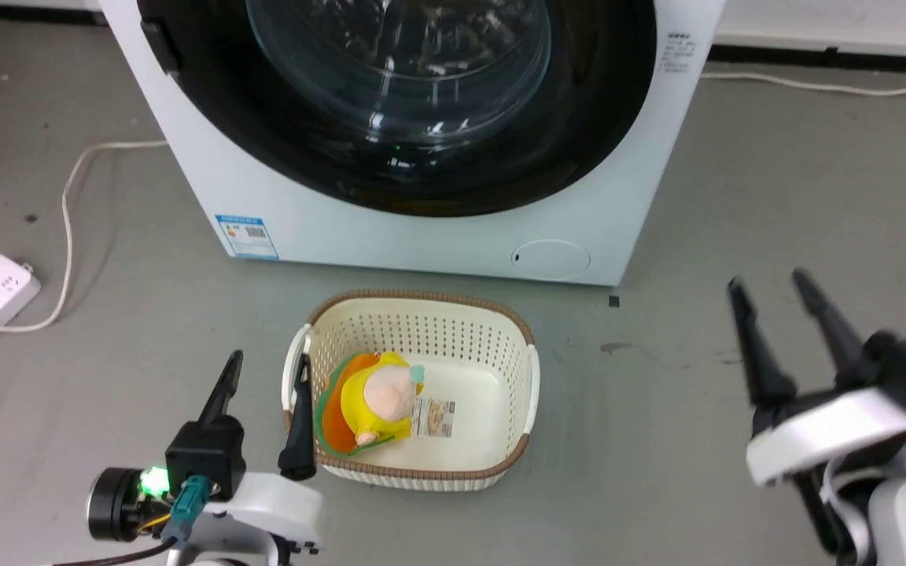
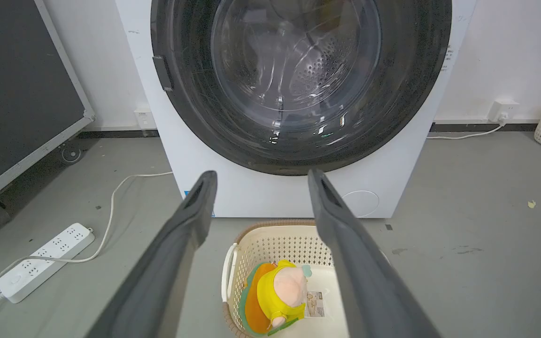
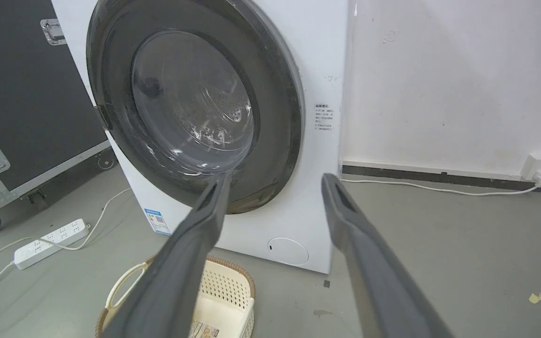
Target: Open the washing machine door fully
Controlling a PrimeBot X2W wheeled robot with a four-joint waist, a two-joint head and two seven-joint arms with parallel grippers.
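Left claw (image 1: 270, 356) and right claw (image 1: 766, 279) spread apart before closed washing machine door (image 1: 421, 102).

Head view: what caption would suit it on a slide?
Closed washing machine door, a laundry basket holding a plush toy on the floor in front, both jaws open and empty.

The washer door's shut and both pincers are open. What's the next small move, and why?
Probably lift the left pincer forward to the small dark tab on the washing machine door's left edge. The door looks shut flush, that tab seems its only grip, and the left pincer is open, empty and nearest.
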